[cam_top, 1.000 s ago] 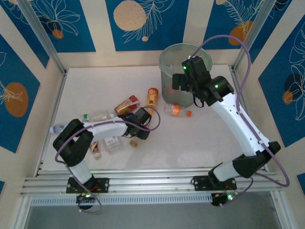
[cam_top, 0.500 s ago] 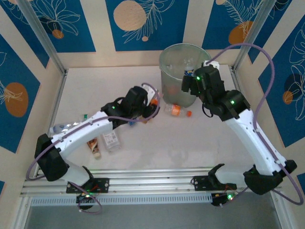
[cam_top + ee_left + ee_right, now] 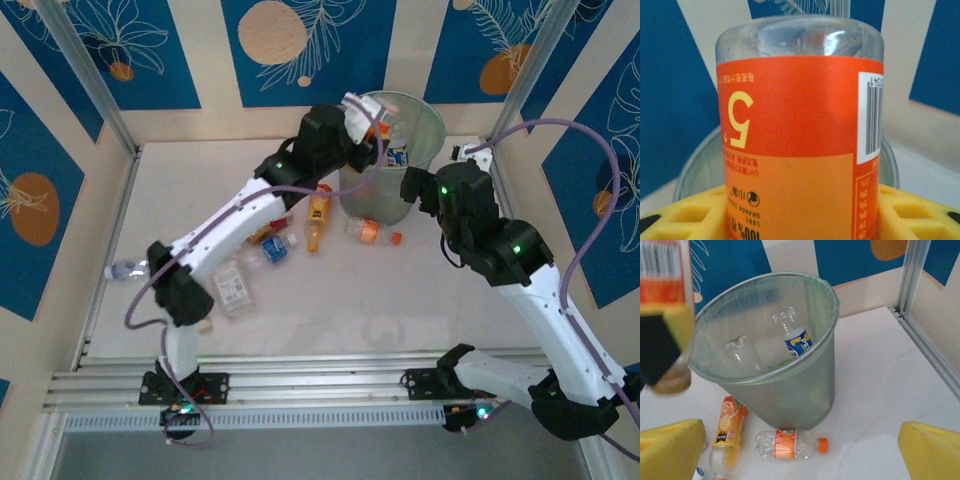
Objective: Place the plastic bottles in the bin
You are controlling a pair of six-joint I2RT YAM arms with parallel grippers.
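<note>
My left gripper (image 3: 360,118) hangs over the near-left rim of the bin (image 3: 425,125), shut on a bottle with a red and orange label (image 3: 800,125). Its yellow pads (image 3: 685,215) press the bottle's sides, and the bin's rim (image 3: 690,170) curves behind. The bin (image 3: 785,385) holds a blue-labelled bottle (image 3: 799,342) and a clear one (image 3: 737,351). My right gripper (image 3: 432,188) is open beside the bin's right side, nothing between its pads (image 3: 670,450). Below the bin lie an orange juice bottle (image 3: 727,432) and a clear orange-capped bottle (image 3: 790,444).
More bottles lie left of centre: a blue-labelled one (image 3: 275,248), a red-labelled one (image 3: 265,232), a flat clear one (image 3: 232,287) and a clear one (image 3: 125,268) by the left rail. Frame posts and walls close in the table (image 3: 400,300).
The left arm has lifted from the pile and reached out far to the bin, carrying the bottle up over its rim. The right arm has drawn back to the right of the bin.
</note>
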